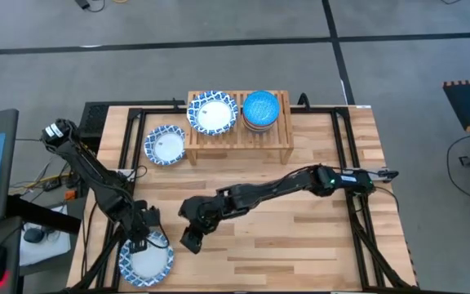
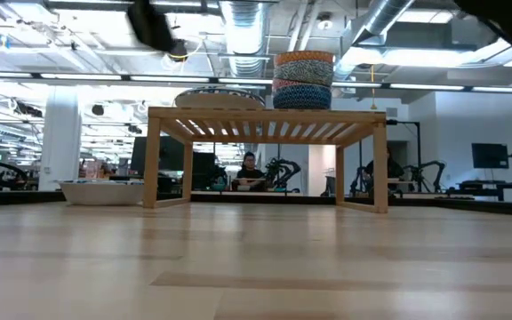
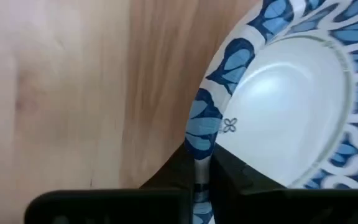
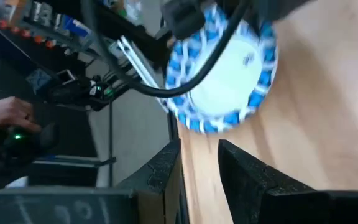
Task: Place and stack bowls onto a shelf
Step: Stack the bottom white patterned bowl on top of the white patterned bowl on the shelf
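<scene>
Plank table (image 1: 300, 237), left pincer (image 1: 141, 237) clamping patterned dish (image 1: 147, 263).

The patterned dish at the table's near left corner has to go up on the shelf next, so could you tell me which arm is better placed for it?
The left: its gripper is already clamped on the rim of that dish, while the right gripper sits beside it, open and empty.

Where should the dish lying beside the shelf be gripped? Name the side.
Pinch the dish by its rim: lying flat and shallow, only its raised edge offers a hold. Best come from the side away from the shelf, which crowds the other.
</scene>
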Motion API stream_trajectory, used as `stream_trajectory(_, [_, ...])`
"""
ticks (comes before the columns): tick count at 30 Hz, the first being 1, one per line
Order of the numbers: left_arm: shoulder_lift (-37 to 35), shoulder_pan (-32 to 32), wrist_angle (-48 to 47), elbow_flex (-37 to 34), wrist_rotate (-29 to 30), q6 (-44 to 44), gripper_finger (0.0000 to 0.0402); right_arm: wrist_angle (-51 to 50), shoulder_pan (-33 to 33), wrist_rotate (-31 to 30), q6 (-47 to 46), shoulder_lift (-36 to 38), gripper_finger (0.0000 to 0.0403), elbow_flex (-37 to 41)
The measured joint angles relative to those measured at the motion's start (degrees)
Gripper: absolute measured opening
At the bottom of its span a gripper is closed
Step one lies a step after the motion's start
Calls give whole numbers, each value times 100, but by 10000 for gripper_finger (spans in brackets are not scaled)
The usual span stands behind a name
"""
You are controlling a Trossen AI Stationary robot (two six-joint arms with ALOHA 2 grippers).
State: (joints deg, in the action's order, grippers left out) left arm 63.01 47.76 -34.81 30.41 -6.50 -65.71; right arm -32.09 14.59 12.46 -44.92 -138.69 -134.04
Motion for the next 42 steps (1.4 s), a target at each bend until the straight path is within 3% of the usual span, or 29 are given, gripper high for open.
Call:
stream_trajectory(3, [-351,-72,-54,18,488,-384,4,-495,-72,-298,322,445,122,-4])
stream_trajectory(8, [-1187,-271,-274,533,1860,-495,2,-1677,-228,-1013,906,1364,116,-9])
stream_trajectory(14, [-2233,-688,-491,1564,4324,228,2,-2865,-483,-1914,1340,2353,116,-11])
stream_trajectory(19, [-2703,-1371,-535,2238,6481,1034,2,-3406,-711,-2610,1418,3003,116,-15])
stream_trajectory(23, [-2794,-2246,-520,2469,7290,1296,2,-3540,-852,-2808,1520,3245,116,-15])
stream_trajectory(26, [-2756,-3017,-434,2509,7266,1308,2,-3543,-948,-2808,1595,3289,116,-15])
stream_trajectory(31, [-2492,-4417,376,2511,6397,1861,2,-3720,-1051,-2761,1730,3299,116,-9])
stream_trajectory(37, [-1779,-6073,1083,2514,4795,2201,2,-3840,-1131,-2715,1844,3371,116,-7])
stream_trajectory(42, [-1023,-7256,1357,2514,3050,2161,2,-4125,-1145,-2718,1844,3570,116,-9])
